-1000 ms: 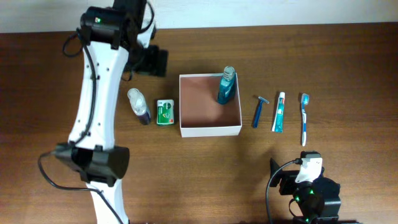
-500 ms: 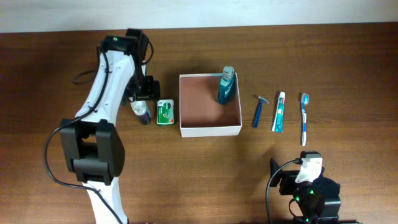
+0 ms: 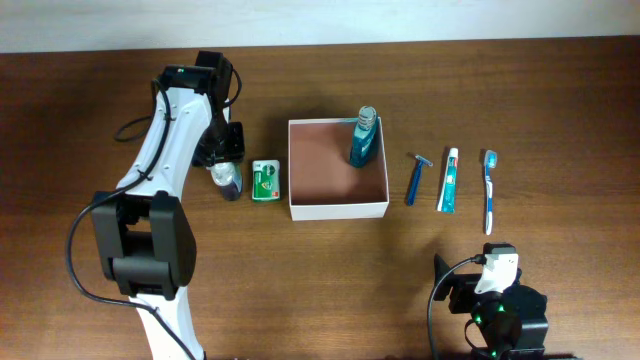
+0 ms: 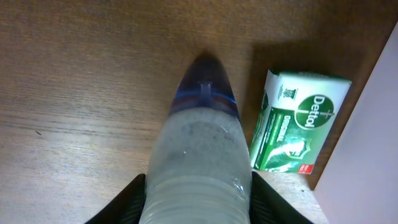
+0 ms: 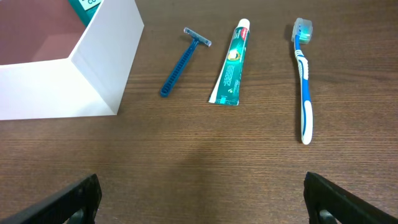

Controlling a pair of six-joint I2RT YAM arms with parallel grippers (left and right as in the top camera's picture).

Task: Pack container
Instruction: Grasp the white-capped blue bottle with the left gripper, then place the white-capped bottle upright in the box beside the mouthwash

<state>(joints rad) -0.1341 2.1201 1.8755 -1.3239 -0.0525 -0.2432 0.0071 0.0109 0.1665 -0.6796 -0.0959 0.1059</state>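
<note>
While jaws flank it, bottle point(image 4: 193, 155) lies beside packet point(image 4: 298, 127).

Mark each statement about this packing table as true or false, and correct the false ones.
1. The teal bottle stands inside the container. True.
2. The toothbrush lies in the container. False: the toothbrush lies on the table beside the toothpaste.
3. The left pincer straddles the clear bottle. True.
4. The green soap packet touches the razor. False: they lie on opposite sides of the container.
5. The right pincer holds the razor. False: it is open and empty.
</note>
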